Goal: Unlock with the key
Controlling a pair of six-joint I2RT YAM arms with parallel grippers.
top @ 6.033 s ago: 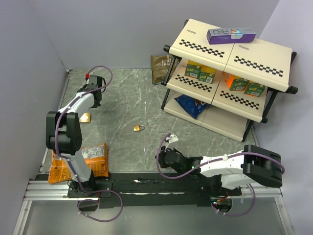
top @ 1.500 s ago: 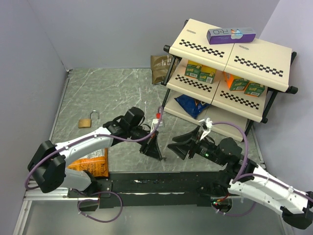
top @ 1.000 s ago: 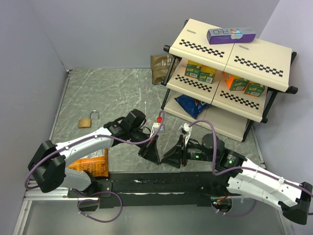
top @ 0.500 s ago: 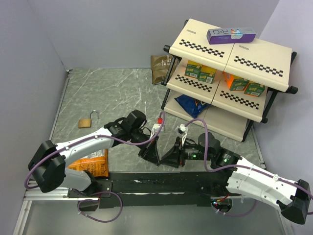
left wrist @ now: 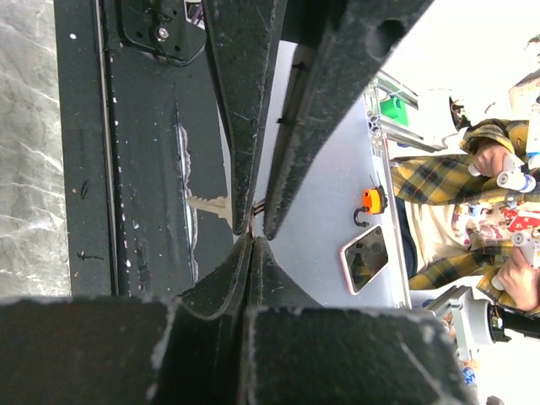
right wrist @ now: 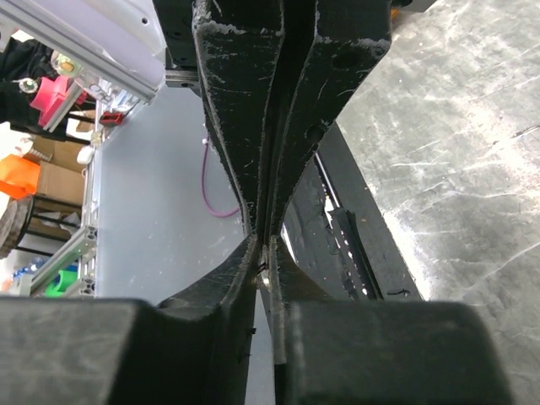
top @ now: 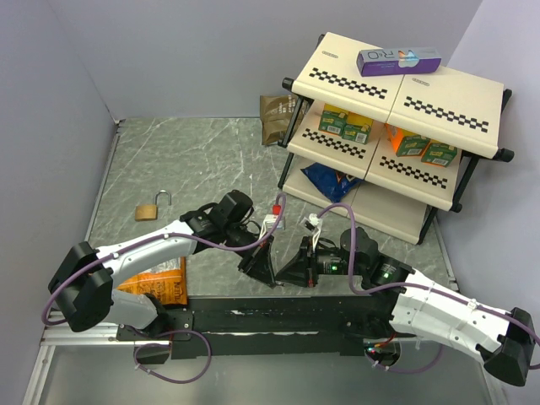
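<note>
The key (left wrist: 209,205) is a tiny silvery blade sticking out sideways where the two grippers meet tip to tip above the near table edge. My left gripper (top: 267,273) is shut, its tips (left wrist: 251,240) pinched at the key. My right gripper (top: 283,273) faces it and is shut, with a metal glint between its fingertips (right wrist: 264,256). The key shows between the right fingers in the left wrist view. In the top view the key is just a tiny glint between the gripper tips. The brass padlock (top: 152,207) with a silver shackle lies on the table far left, away from both grippers.
A two-level checkered shelf rack (top: 396,126) stands at the back right with green and orange boxes, a blue bag (top: 329,181) under it and a purple box (top: 396,59) on top. A brown packet (top: 274,118) leans at the back. An orange snack bag (top: 164,283) lies near left.
My right gripper swung left from beside the rack, open, and closed tip to tip against my left gripper. In the last half second both barely moved. The padlock has stayed put.
</note>
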